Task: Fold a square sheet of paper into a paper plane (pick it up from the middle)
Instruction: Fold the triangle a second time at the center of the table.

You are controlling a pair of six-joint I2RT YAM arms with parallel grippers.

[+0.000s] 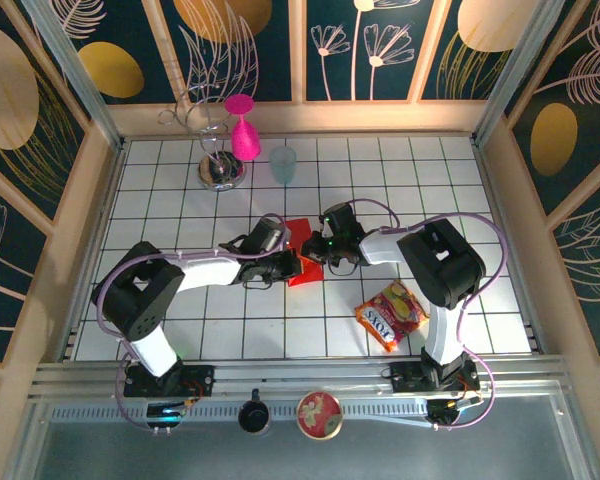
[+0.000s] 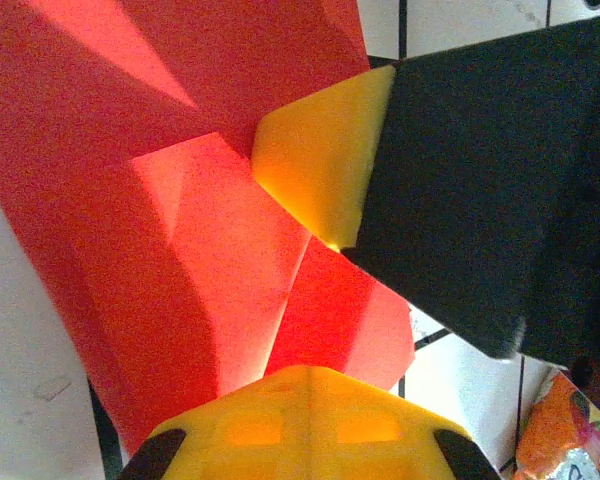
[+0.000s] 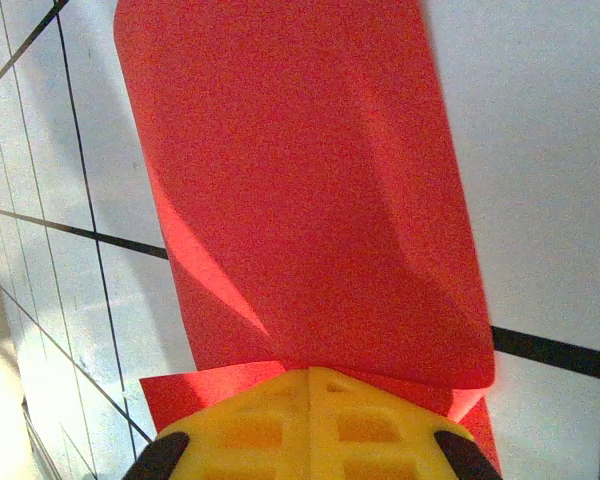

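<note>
White gridded worktop (image 1: pixel 430 180): at its middle the square sheet of paper (image 1: pixel 299 233), partly folded, lies mostly hidden beneath both arms. On it meet the left gripper (image 2: pixel 305 400) and right gripper (image 3: pixel 308 395), jaws closed, tips against the red. Whether either pinches it is unclear.

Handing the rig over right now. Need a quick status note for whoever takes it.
Left gripper: shut, tips against the square sheet of paper.
Right gripper: shut, tips at the sheet's folded-over edge.
Can't tell whether either one pinches or only presses.
Sheet: mid-table between both arms, partly folded, several flaps creased.
Left: remaining folds; no pointed plane shape yet.
</note>
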